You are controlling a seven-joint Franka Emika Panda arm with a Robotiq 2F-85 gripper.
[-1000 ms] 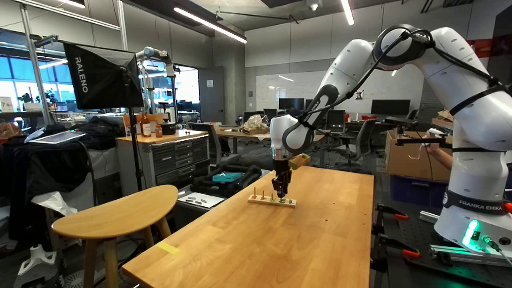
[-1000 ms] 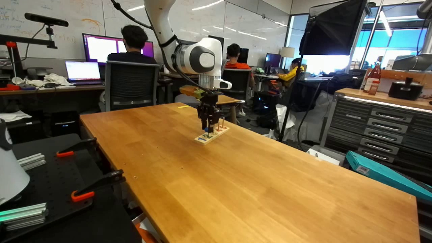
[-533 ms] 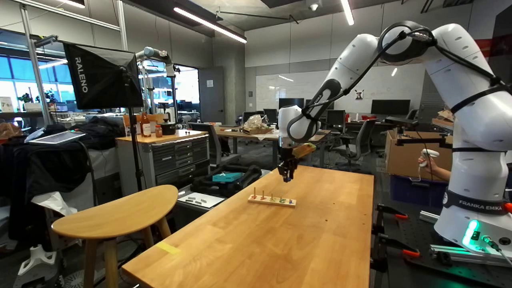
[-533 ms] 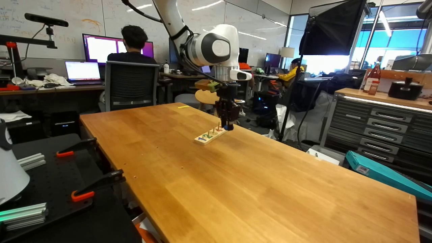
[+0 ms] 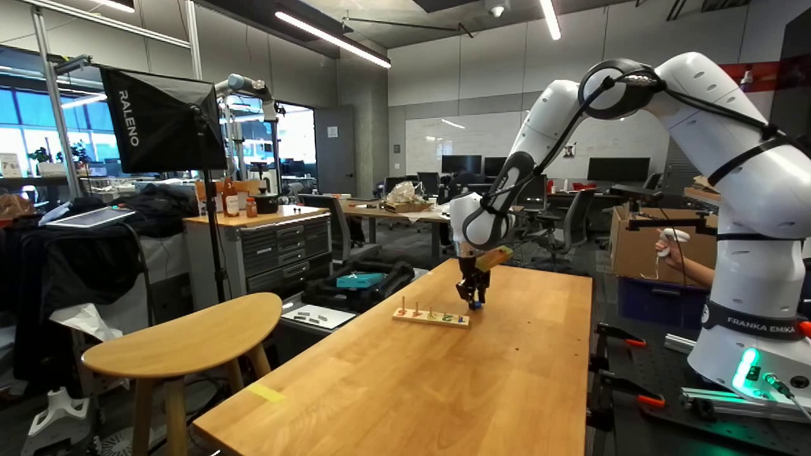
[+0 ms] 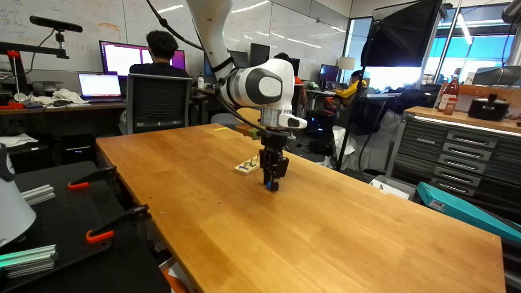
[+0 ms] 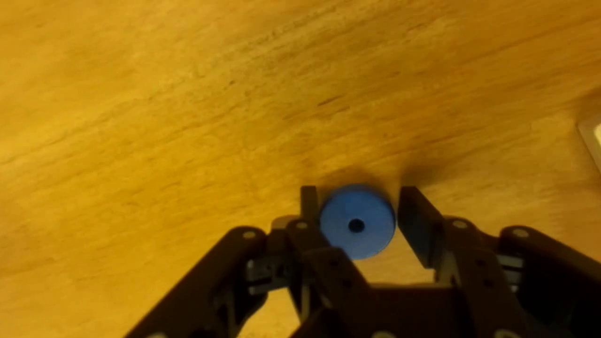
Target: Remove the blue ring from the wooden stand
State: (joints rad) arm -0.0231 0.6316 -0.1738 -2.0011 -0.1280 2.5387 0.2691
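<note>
Wooden stand [image 5: 432,320] has its tall end near one long edge of the table [image 5: 481,380]. Gripper [image 7: 358,199] points down just beside the low end, wide stretch of tabletop between it and the edge with the clamps [image 6: 99,237]. Nearest thing to hit is the stand; edges are well apart. Blue ring [image 7: 373,223] is off the stand, down at tabletop level between the fingers [image 7: 420,230], one close on each side. Can't tell if they pinch it, or if it touches the wood.

Wrist view gives the ring's center hole, but only a corner of the stand. Full row of pegs [image 5: 403,303] shows in an exterior view; in an exterior view the gripper covers the tall end, blue mark [image 6: 243,167] on the low end visible.

Table is planked, grainy, small dark nicks, yellow tape [image 5: 267,392] near a corner. Around: stool [image 5: 184,339], softbox light [image 5: 161,123], drawer cabinet [image 6: 456,154], seated person [image 6: 158,69].
</note>
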